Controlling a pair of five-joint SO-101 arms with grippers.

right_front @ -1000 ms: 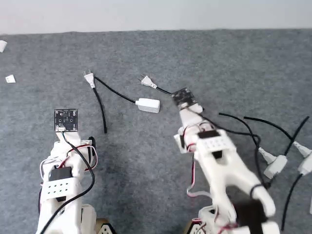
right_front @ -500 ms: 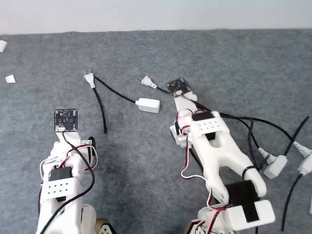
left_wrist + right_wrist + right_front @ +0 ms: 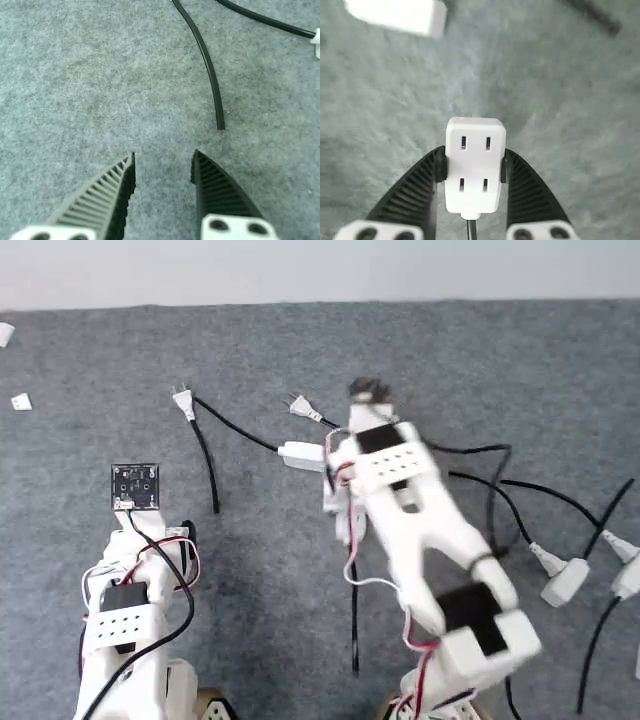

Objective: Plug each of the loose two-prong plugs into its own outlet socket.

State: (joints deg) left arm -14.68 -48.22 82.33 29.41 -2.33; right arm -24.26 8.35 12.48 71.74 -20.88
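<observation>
The right tool (image 3: 475,156) is clenching a white outlet socket (image 3: 475,175) across its two narrow sides, with the ribbed fingers (image 3: 422,185) pressing the smooth plastic and the slotted face turning up toward the wrist camera. The socket is showing two pairs of slots, and its lead is trailing out of the back end between the fingers. In the high view this arm is stretching out over the middle of the desk (image 3: 520,370), and the nearest loose two-prong plug (image 3: 300,406) is lying just beside it, with a second plug (image 3: 182,398) lying farther off on a curving black cord (image 3: 205,460). A second socket (image 3: 296,454) is resting on the desk, beside the arm. The left tool (image 3: 162,185) is hanging released above bare desk, grasping nothing. The socket is looking light, rigid and rather slippery, so I am judging it likely to twist in the grip if the springy lead is tugging. Holding it by the narrow sides is leaving the slots free. Each plug is looking small and light, with thin prongs that may bend, and is best taken by its moulded white body, not by the cord.
</observation>
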